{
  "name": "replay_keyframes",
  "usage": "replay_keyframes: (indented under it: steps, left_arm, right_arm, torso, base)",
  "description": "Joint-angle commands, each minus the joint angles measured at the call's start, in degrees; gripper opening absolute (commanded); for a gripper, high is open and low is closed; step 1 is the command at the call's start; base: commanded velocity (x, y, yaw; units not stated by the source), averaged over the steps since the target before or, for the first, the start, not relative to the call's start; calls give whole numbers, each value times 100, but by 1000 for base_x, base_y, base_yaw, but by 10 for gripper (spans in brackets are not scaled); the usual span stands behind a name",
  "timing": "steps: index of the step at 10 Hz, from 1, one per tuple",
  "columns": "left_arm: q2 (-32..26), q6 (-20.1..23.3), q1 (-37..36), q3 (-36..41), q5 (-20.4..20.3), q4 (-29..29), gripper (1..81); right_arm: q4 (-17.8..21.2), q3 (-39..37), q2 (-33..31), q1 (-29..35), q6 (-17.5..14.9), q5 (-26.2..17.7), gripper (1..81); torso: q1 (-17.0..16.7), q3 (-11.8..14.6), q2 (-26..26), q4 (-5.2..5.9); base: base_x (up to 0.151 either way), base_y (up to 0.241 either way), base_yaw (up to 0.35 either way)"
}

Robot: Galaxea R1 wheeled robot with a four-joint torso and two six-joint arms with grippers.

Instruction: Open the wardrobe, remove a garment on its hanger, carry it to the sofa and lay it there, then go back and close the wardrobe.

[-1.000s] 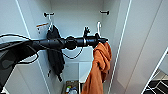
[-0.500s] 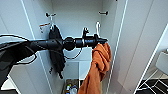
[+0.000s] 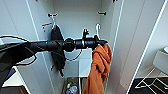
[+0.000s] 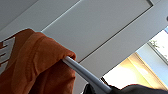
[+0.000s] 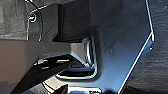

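Left gripper [image 3: 104,42] is clamping the thin white hanger [image 3: 97,28] in front of the open white wardrobe [image 3: 130,45]; hook rising just above it, bright orange fabric garment [image 3: 98,67] hanging lengthwise straight below.

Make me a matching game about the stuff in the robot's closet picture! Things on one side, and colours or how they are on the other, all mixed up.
Things:
1. garment
2. black garment
3. wardrobe
4. hanger

Descriptions:
A. standing open, white inside
B. thin and white, with a curved hook
C. hanging at the left of the wardrobe
D. bright orange, drooping beside the left gripper

Pairs: 1-D, 2-C, 3-A, 4-B
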Motion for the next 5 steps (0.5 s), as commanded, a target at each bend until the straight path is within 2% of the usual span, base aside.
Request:
replay_keyframes:
  steps: [1,5]
  left_arm:
    - [-16,77,-1109,3,-532,121,10]
    - [-95,77,-1057,134,-549,121,10]
  right_arm:
    - [-9,40,21,176,-18,-315,811]
    - [-18,40,21,176,-18,-315,811]
  torso:
    - [0,0,-2,0]
    - [-7,0,-2,0]
  base:
    - [-113,0,0]
    - [-86,0,0]
